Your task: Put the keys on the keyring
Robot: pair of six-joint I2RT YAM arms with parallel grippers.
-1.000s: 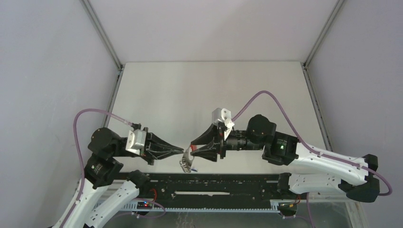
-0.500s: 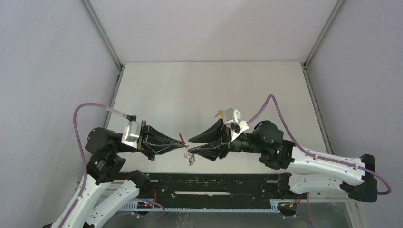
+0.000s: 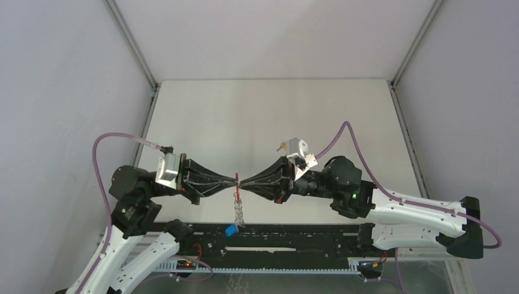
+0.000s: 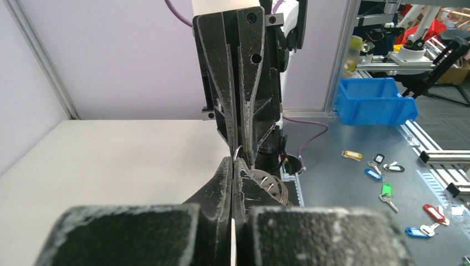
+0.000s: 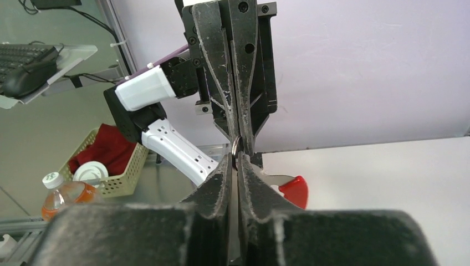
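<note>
My two grippers meet tip to tip above the table's near edge. The left gripper [image 3: 237, 182] [image 4: 233, 161] is shut, and the keyring's thin metal ring [image 4: 236, 152] sticks out at its tips. From the other side the right gripper [image 3: 243, 183] [image 5: 235, 158] has its jaws pressed onto the same ring [image 5: 236, 147], with only a slit between them. The keyring's red tag [image 3: 236, 177] [image 5: 294, 190] sits beside the tips. A grey chain [image 3: 238, 208] hangs straight down from there. A blue-headed key [image 3: 231, 230] dangles at its end.
The black rail [image 3: 294, 239] with the arm bases runs right below the hanging key. Off the table are a blue bin [image 4: 372, 101], several loose tagged keys [image 4: 388, 191], and a basket [image 5: 119, 172] with a bottle [image 5: 62, 197] beside it.
The right gripper has closed from partly open onto the ring at the left gripper's tips. The bunched metal cluster now hangs out as a straight chain with the blue key showing.
</note>
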